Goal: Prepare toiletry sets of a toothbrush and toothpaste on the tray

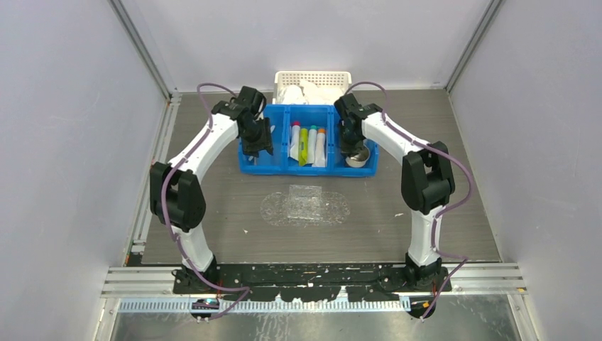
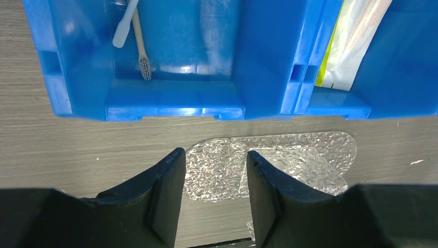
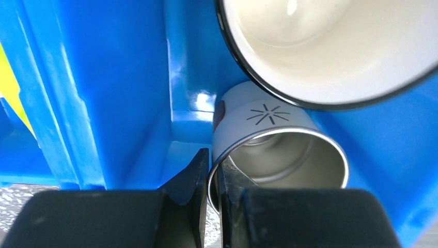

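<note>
1. The toothbrush (image 2: pixel 138 41) is seen in the bin's (image 2: pixel 170 98) left compartment, ahead of the nearer left gripper (image 2: pixel 214 155), long axis pointing away; those jaws are held apart.
2. The right gripper (image 3: pixel 213 160) is clamped on a cup's (image 3: pixel 268 124) rim.

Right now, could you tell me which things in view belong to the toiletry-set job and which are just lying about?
Belong to the job: toothbrush, toothpaste, clear tray, blue bin holding the supplies.
Lying about: white basket, white cup, metal cup, though the right tool pinches its rim.
</note>
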Robot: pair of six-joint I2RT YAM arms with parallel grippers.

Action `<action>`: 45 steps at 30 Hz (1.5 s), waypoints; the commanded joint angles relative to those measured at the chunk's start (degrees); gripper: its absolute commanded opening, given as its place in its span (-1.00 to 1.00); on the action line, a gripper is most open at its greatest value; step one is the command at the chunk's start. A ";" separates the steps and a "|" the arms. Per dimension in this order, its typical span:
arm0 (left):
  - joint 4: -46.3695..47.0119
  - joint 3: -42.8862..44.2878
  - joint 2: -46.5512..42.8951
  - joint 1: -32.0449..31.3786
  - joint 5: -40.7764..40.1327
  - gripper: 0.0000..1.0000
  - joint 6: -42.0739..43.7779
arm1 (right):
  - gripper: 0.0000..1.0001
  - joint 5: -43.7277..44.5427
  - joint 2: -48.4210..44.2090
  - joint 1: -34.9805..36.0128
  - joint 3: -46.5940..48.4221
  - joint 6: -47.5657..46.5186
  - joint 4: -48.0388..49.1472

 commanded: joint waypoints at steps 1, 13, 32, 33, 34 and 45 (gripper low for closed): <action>2.73 -1.00 -3.58 0.30 0.71 -0.04 -0.03 | -0.82 8.17 -7.66 1.51 1.30 -1.86 -3.47; 3.56 -2.74 -5.70 0.39 1.29 -0.04 -0.62 | -0.85 12.70 -21.68 9.75 -1.98 -0.80 -11.55; 3.70 -5.56 -8.57 0.39 1.39 -0.04 -1.14 | -0.87 12.47 -21.19 24.49 -17.34 8.37 -4.10; 3.61 -5.61 -8.64 0.39 1.27 -0.03 -1.20 | -0.87 12.33 -20.73 24.63 -17.75 8.43 -3.49; 3.59 -5.62 -8.71 0.39 1.27 -0.03 -1.14 | -0.87 11.98 -20.35 24.79 -18.11 8.55 -2.99; 3.24 -5.45 -8.89 0.39 0.81 -0.03 -1.20 | -0.82 9.67 -17.84 25.47 -19.56 8.74 0.61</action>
